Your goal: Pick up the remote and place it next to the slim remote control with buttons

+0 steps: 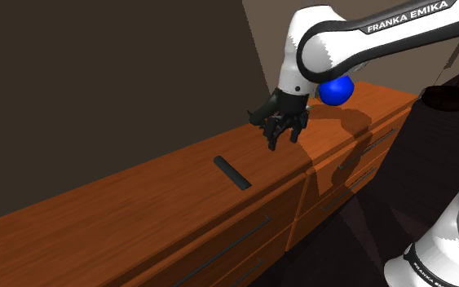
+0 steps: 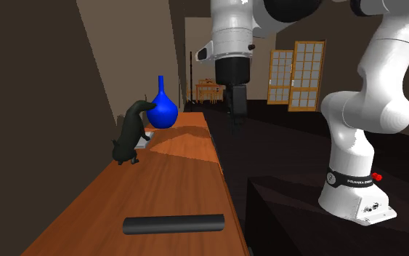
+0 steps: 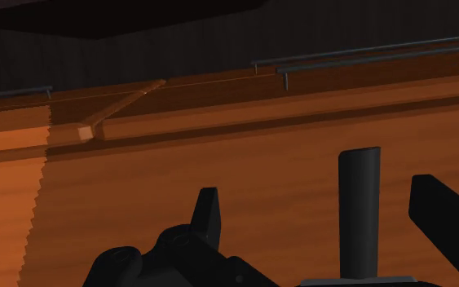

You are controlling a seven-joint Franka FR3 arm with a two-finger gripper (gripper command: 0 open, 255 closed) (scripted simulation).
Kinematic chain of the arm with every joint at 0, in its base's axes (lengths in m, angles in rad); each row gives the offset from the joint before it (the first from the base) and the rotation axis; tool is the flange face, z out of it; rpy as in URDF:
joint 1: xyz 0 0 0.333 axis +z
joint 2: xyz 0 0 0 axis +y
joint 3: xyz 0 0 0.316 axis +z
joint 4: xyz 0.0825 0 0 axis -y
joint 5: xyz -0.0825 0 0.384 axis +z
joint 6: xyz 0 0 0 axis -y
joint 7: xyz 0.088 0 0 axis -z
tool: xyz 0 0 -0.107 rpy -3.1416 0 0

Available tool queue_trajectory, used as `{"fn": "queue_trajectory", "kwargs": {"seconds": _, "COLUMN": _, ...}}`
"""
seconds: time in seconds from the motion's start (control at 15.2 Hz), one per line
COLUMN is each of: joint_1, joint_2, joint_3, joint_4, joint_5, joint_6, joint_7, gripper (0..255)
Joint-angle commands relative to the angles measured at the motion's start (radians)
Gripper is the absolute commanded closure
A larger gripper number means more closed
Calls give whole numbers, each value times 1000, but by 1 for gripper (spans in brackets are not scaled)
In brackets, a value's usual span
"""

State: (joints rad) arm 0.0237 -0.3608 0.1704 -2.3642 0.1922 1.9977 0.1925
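A slim black remote lies crosswise on the long wooden dresser, left of the seam between its cabinets in the shoulder view. In the second exterior view the remote lies in the foreground. My gripper hangs open above the dresser top, up and to the right of the remote, tilted toward it and touching nothing. In the wrist view the remote lies on the wood between my spread fingers, gripper. A pale flat thing lies farther along the dresser; I cannot tell what it is.
A dark animal figurine stands over the pale thing, with a blue vase just behind it. The vase shows behind my forearm. Drawer handles run along the dresser front. My stand is beside the dresser.
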Motion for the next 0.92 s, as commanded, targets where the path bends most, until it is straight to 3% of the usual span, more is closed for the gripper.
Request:
{"fn": "queue_trajectory", "kwargs": {"seconds": 0.0, "joint_1": 5, "joint_2": 69, "joint_3": 27, "joint_4": 26, "joint_5": -4, "joint_6": 53, "joint_7": 36, "gripper": 0}}
{"fn": "queue_trajectory", "kwargs": {"seconds": 0.46, "joint_1": 18, "joint_2": 333, "joint_3": 88, "joint_4": 150, "joint_5": -71, "joint_6": 207, "joint_7": 161, "gripper": 0}}
{"fn": "queue_trajectory", "kwargs": {"seconds": 0.86, "joint_1": 44, "joint_2": 522, "joint_3": 101, "joint_4": 264, "joint_5": -148, "joint_6": 285, "joint_7": 255, "gripper": 0}}
